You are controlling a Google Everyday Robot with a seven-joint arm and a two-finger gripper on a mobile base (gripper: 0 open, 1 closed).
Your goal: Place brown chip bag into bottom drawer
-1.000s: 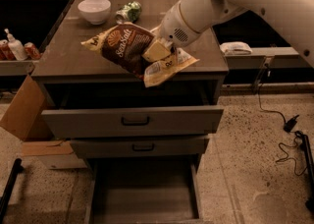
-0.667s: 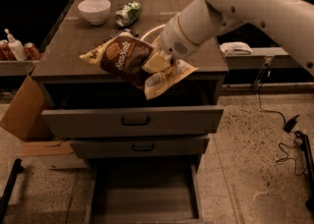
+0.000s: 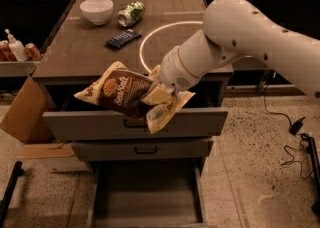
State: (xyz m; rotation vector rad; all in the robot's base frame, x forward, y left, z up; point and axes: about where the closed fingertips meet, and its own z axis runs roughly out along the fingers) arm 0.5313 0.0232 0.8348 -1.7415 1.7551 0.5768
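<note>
The brown chip bag [image 3: 125, 92], dark brown with white "Sea Salt" lettering and pale yellow edges, hangs in the air in front of the cabinet's top drawer. My gripper [image 3: 159, 92] is shut on the bag's right end, at the tip of the white arm [image 3: 240, 37] coming in from the right. The bottom drawer [image 3: 147, 199] is pulled out below, showing grey side walls and a flat grey floor. The bag is above and slightly behind the drawer's opening.
The top drawer [image 3: 135, 122] and middle drawer [image 3: 145, 148] stick out partly above the bottom one. On the countertop [image 3: 85, 52] sit a white bowl [image 3: 96, 10], a crushed green can [image 3: 131, 13] and a dark blue packet [image 3: 123, 38]. A cardboard box [image 3: 25, 117] stands at the left; cables [image 3: 295, 137] lie on the floor at the right.
My gripper has carried the chip bag off the countertop, forward and down, so it now hangs in front of the top drawer.
</note>
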